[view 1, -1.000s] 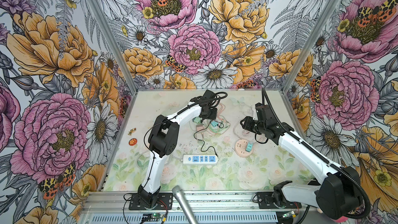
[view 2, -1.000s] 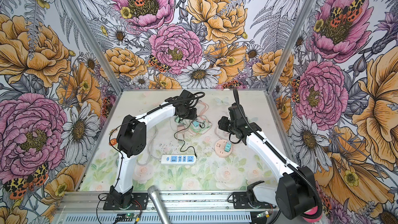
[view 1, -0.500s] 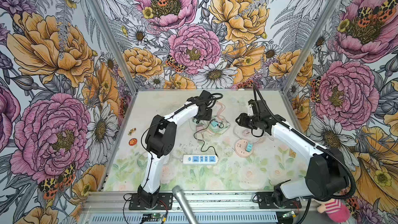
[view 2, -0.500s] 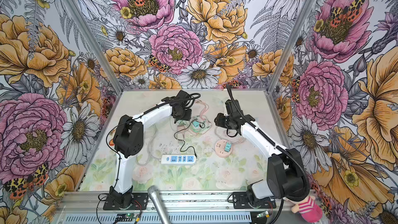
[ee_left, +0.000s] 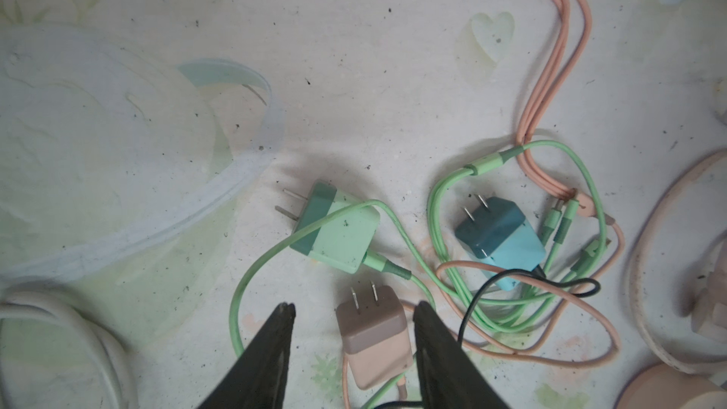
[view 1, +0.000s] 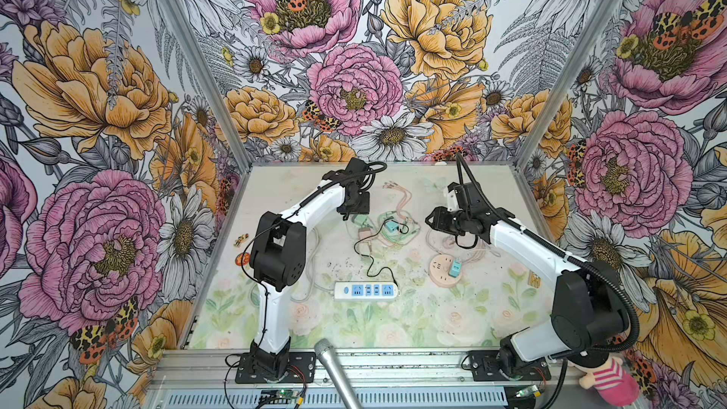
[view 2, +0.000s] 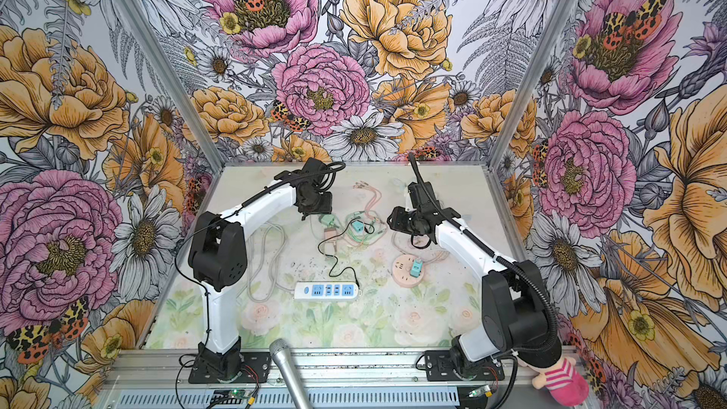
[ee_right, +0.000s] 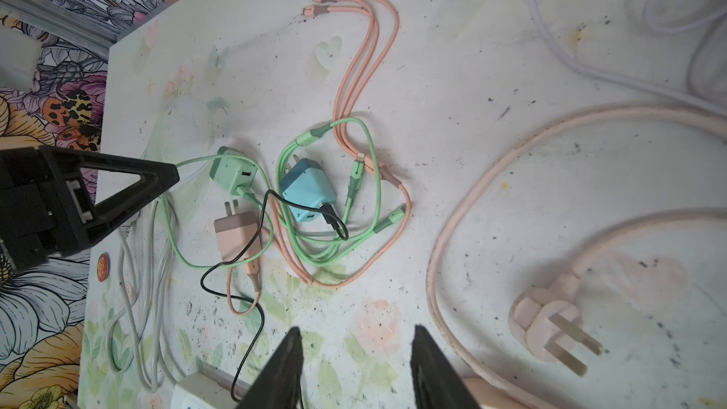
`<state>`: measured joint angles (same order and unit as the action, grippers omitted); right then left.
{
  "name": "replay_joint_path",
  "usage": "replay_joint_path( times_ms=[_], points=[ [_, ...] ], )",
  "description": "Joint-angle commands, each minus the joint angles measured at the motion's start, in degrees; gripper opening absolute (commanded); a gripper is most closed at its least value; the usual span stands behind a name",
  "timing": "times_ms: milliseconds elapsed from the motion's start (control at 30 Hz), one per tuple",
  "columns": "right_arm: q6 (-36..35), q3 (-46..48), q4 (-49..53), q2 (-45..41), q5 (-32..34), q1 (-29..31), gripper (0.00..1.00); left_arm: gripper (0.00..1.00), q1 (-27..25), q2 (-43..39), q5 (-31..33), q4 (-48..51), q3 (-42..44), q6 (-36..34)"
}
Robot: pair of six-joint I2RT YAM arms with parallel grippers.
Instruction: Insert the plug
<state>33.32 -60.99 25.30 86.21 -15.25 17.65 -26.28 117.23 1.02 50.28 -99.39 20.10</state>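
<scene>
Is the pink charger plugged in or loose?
Loose: the pink charger lies flat on the table, prongs bare, below the open left fingers.

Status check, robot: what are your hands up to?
Left hand open, hovering above pink charger plug, not gripped. Right hand open, empty. Green cord and black cord tangled alongside.

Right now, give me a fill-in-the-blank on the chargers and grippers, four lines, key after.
1. The open left gripper hovers above the two-pin plastic wall charger coloured ___.
2. The open right gripper holds ___.
3. The white rectangular power strip has sockets coloured ___.
4. The small teal adapter sits in the round pink socket hub, nearer the ___ arm.
Missing words: pink; nothing; blue; right.
</scene>
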Motion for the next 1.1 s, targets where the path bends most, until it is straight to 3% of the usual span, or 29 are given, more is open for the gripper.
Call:
replay_joint_path(
  times_ms=[0, 567, 1067],
  points=[
    [-1.06, 0.06, -1.78, -1.49, 1.29, -0.21, 0.47, 0.54, -0.17, 2.07, -2.66, 0.21, -0.86, 3.63],
    [-2.74, 1.82, -1.90, -2.19, 1.19, -0.19, 0.47, 0.57, 0.66, 8.04, -1.15, -0.29, -2.24, 12.73],
    [-2.94, 3.77, -2.29, -2.85, 0.64, -0.18, 0.47, 0.63, 3.56, 12.99, -1.30, -0.30, -7.22, 16.47]
  ],
)
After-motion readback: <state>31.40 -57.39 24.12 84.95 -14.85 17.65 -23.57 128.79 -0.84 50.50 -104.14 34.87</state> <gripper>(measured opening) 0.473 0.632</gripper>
